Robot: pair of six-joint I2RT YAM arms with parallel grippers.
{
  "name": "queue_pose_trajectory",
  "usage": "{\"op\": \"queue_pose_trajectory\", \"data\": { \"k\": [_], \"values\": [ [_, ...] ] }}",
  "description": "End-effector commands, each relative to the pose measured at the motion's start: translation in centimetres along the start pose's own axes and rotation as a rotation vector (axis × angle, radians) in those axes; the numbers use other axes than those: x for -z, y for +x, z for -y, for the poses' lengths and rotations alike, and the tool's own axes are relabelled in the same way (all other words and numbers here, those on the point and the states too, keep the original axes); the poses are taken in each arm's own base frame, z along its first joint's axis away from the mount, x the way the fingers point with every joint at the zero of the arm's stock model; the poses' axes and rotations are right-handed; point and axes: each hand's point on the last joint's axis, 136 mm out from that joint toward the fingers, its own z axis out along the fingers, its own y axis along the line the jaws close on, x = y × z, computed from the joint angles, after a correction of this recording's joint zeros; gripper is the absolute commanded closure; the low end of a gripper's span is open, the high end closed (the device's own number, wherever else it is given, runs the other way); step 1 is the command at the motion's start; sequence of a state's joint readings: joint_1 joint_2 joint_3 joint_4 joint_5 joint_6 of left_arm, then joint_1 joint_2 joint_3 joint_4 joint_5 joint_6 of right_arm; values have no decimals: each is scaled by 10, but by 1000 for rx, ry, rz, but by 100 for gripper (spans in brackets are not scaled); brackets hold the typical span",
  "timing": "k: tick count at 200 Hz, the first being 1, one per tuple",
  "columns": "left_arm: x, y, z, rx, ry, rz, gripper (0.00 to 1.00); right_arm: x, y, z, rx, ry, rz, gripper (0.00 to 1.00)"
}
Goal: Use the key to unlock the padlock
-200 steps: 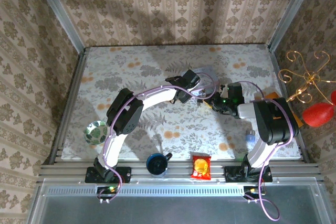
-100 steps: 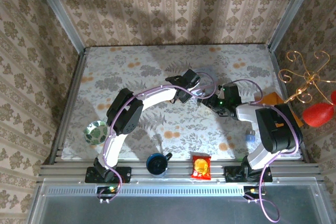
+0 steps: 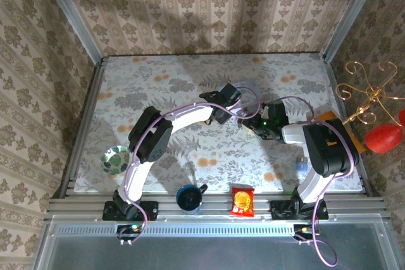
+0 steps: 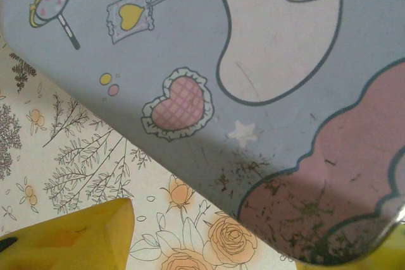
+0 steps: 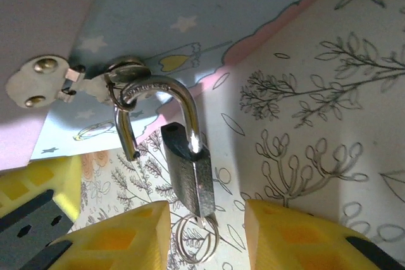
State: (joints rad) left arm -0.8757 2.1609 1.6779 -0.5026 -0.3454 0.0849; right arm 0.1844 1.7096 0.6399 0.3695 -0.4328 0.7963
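Right end effector (image 5: 205,212) still sits near the tin box (image 4: 190,30).
Its jaws stand apart around the padlock (image 5: 190,169); left end effector (image 4: 262,226) is also spread, over the box corner.

The table (image 3: 190,86) wears a floral cloth. A tin (image 4: 266,93) lies past its middle, and the padlock (image 5: 190,169) on the tin's hasp rests on the cloth beside it. A green bowl (image 3: 116,160) sits at the left edge. A blue mug (image 3: 189,198) and a red snack bag (image 3: 242,201) are at the near edge.
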Motion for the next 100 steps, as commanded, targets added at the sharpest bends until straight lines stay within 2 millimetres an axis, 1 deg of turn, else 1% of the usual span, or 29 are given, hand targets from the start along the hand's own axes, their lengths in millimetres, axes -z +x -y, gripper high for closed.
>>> {"op": "queue_pose_trajectory", "data": {
  "k": [1, 23, 57, 76, 100],
  "values": [
    [1, -5, -3, 19, -8, -2, 35, -26, 4, 3, 22, -2, 0, 64],
    [1, -4, -3, 20, -10, -4, 35, -31, 7, 2, 16, -8, -9, 65],
    [1, -3, -4, 22, -12, -6, 35, -32, 9, 3, 7, -12, -7, 70],
    [2, -4, -5, 24, -15, -4, 35, -32, 11, 4, 0, -15, -10, 78],
    [2, -5, -5, 24, -18, -3, 35, -27, 12, 5, -7, -18, 5, 90]
  ]
}}
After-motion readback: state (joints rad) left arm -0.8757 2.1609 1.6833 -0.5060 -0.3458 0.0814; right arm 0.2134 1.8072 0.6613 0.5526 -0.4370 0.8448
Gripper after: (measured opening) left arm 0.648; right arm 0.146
